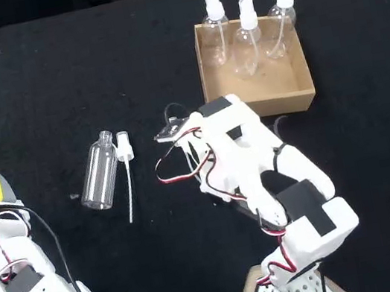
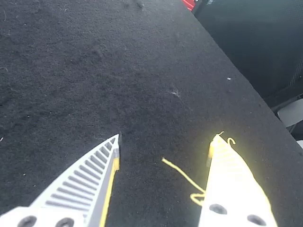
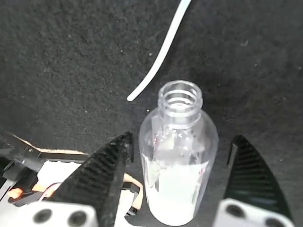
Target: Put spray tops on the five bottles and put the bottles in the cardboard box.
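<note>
High camera sits fixed above the table [image 1: 33, 84] and looks steeply down from the arms' side: arm bases at six o'clock, cardboard box [image 1: 286, 103] at one o'clock, the whole workspace taken in from a distance. Left wrist camera rides right behind the left gripper [image 2: 167, 138], low and close, glancing across the bare table to its far edge; overhead, that patch lies around ten o'clock. Right wrist camera stares down past the right gripper [image 3: 182, 138], very near, onto a bottle [image 3: 177, 161] mouth and the same black table, mid-scene overhead.

Spray top [image 1: 124, 147] beside loose bottle [image 1: 99, 170] — perhaps touching
</note>
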Action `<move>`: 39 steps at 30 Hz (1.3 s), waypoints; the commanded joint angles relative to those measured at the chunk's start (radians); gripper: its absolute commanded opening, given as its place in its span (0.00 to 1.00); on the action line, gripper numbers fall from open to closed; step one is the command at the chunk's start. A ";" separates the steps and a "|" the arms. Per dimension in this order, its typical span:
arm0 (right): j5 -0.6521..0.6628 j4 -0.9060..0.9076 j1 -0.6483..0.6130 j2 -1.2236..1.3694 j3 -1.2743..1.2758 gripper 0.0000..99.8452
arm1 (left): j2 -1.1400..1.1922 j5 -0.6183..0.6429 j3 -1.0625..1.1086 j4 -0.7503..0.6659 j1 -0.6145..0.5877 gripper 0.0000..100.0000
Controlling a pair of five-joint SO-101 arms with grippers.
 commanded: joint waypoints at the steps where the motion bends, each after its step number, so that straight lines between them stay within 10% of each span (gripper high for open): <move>1: -0.005 -0.049 0.009 -0.005 0.005 0.30 | -0.014 -0.005 -0.030 -0.028 0.018 0.29; 39: -0.005 0.089 0.011 -0.168 -0.062 0.19 | -0.014 -0.057 0.031 -0.157 0.021 0.29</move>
